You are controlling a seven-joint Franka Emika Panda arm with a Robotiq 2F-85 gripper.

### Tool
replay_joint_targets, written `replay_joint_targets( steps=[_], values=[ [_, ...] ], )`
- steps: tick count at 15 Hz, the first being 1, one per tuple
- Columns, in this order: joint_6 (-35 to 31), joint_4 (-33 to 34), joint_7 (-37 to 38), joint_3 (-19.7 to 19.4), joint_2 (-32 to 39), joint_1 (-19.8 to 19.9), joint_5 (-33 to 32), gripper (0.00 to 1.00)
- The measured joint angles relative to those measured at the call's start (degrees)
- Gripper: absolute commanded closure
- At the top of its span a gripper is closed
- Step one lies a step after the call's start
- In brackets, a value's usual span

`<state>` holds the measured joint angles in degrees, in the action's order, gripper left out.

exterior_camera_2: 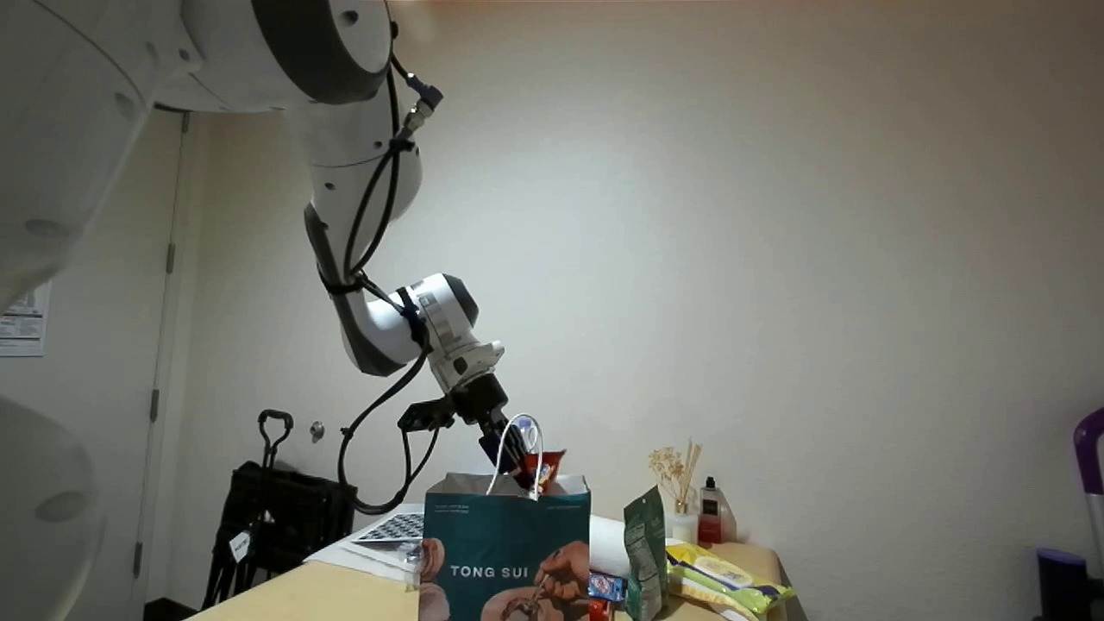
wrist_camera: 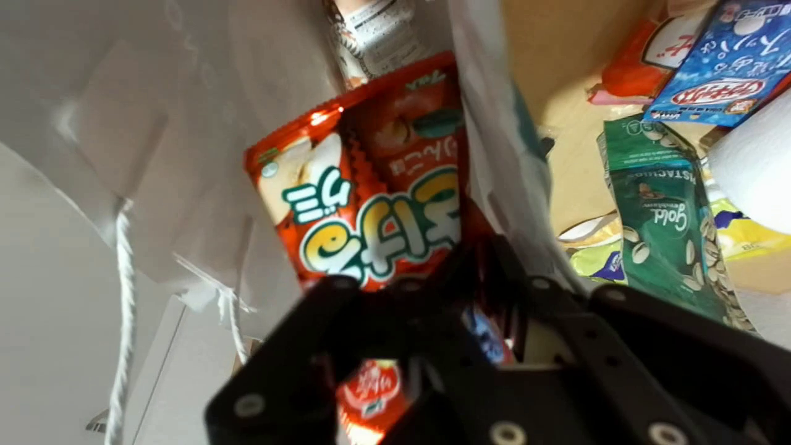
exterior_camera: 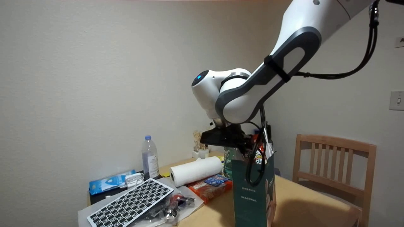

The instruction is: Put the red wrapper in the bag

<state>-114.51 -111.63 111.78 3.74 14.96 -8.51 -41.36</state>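
Note:
The red wrapper is a shiny red packet with white, yellow and dark green marks (wrist_camera: 371,216), seen large in the wrist view. It also shows in both exterior views (exterior_camera: 259,155) (exterior_camera_2: 549,470). My gripper (wrist_camera: 485,253) is shut on it; its dark fingers hide part of the wrapper. The teal-green bag (exterior_camera_2: 504,536) stands upright and open, with white loop handles; it also shows in an exterior view (exterior_camera: 251,201). My gripper holds the wrapper at the bag's mouth, with part of the wrapper above the rim. In the wrist view the bag's pale inner wall (wrist_camera: 179,142) lies around the wrapper.
A printed item (wrist_camera: 386,37) lies inside the bag. Beside the bag are a green pistachio packet (exterior_camera_2: 645,552), a paper roll (exterior_camera: 195,171), a flat orange-red packet (exterior_camera: 210,190) and a blue packet (exterior_camera: 216,180). A patterned board (exterior_camera: 131,201) and bottle (exterior_camera: 150,157) stand farther off.

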Motion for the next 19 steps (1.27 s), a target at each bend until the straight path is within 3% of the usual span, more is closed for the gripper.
replay_joint_targets(
  steps=[5, 9, 15, 19],
  values=[
    [1.47, 1.28, -0.48, 0.25, -0.05, -1.09, 0.54, 0.25],
    [9.43, 4.41, -0.45, 2.19, -1.37, -4.59, 1.16, 0.00],
    [20.71, 8.85, 1.68, 6.78, -5.11, -10.43, 1.28, 0.00],
    [24.48, 10.11, 3.28, 8.36, -5.39, -11.46, 1.28, 0.00]
  ],
)
